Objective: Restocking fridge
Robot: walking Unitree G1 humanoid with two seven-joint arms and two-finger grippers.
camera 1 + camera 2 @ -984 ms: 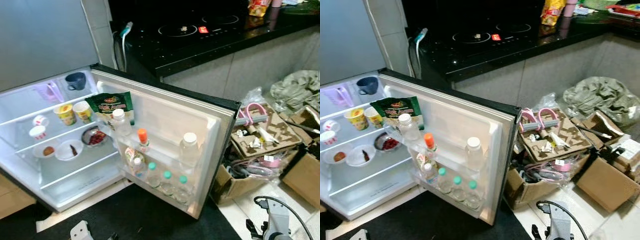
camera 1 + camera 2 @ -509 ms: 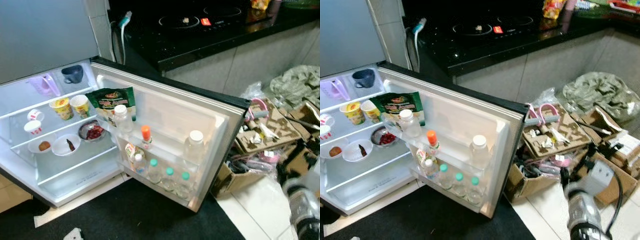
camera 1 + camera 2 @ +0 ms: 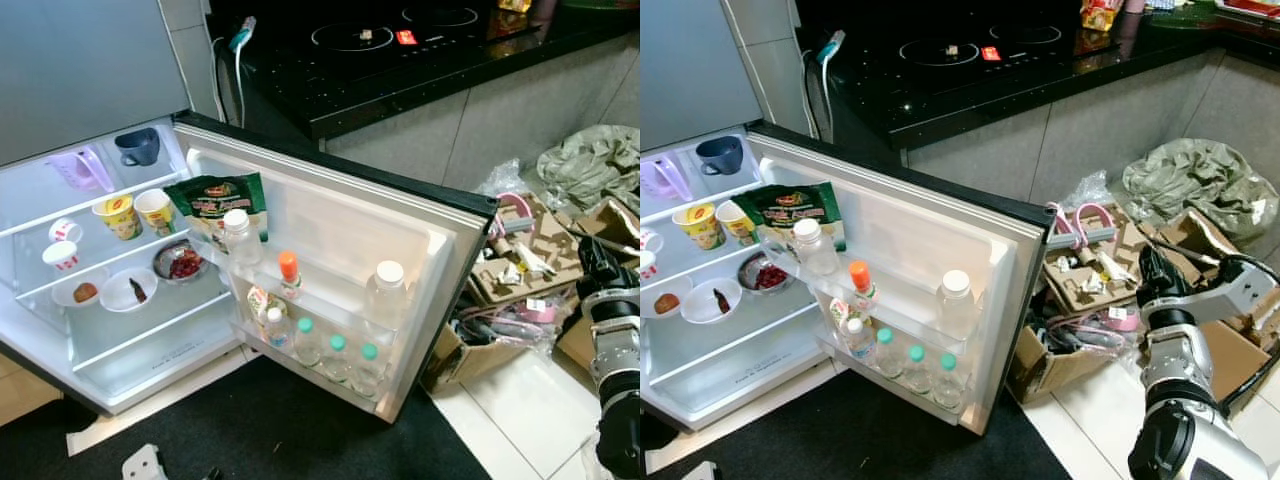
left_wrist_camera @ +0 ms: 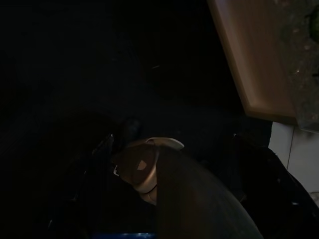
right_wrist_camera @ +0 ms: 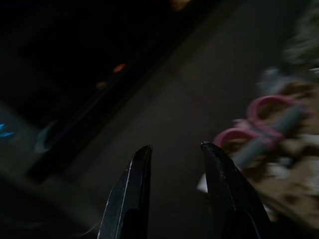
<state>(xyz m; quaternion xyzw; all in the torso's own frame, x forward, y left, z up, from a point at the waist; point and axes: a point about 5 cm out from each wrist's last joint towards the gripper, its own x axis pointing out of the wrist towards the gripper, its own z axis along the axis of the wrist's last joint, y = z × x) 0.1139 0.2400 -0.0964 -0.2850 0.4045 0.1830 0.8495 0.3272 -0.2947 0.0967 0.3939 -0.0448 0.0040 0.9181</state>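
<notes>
The small fridge stands open, its door swung out toward me. The door racks hold a clear white-capped bottle, an orange-capped bottle, another white-capped bottle and three green-capped bottles. A green snack bag leans at the shelf front. On the shelves sit yellow cups, a bowl of red food, white plates and a blue mug. My right gripper is raised at the right, over the boxes; its fingers stand apart and hold nothing. The left wrist view is very dark.
A black counter with an induction hob runs behind the fridge. Cardboard boxes of clutter and a grey-green bag crowd the floor at the right. A black mat lies before the fridge, with white tiles beside it.
My right arm has risen from the bottom edge to the right side, level with the boxes. The camera has shifted slightly; the fridge contents have not moved.
</notes>
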